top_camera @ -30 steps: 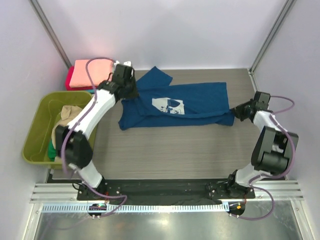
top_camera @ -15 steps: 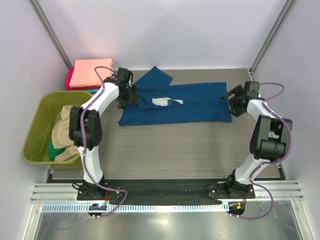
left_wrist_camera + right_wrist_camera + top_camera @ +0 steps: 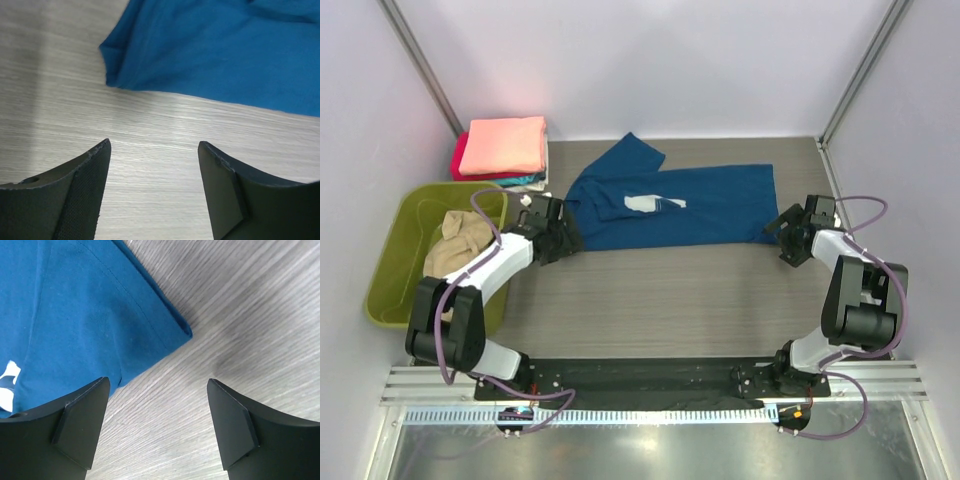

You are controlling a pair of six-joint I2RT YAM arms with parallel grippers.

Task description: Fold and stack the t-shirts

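A navy blue t-shirt (image 3: 680,210) lies folded lengthwise across the middle of the table, with a sliver of its white patch (image 3: 650,203) showing. My left gripper (image 3: 560,238) sits at the shirt's near-left corner, open, with only bare table between its fingers; in the left wrist view the t-shirt (image 3: 215,50) lies just ahead of the gripper (image 3: 154,146). My right gripper (image 3: 783,234) is open just off the near-right corner. In the right wrist view that corner of the t-shirt (image 3: 85,310) lies ahead and left of the empty gripper (image 3: 157,381).
Folded t-shirts are stacked at the back left, salmon-pink (image 3: 502,145) on top of red (image 3: 460,166) and teal (image 3: 525,182). An olive-green tub (image 3: 382,290) at the left edge holds a crumpled tan t-shirt (image 3: 460,238). Frame posts rise at both back corners.
Both grippers opened and let go of the navy t-shirt, which now lies folded over with most of its patch covered. Both arms drew back towards the near side, the left one furthest.
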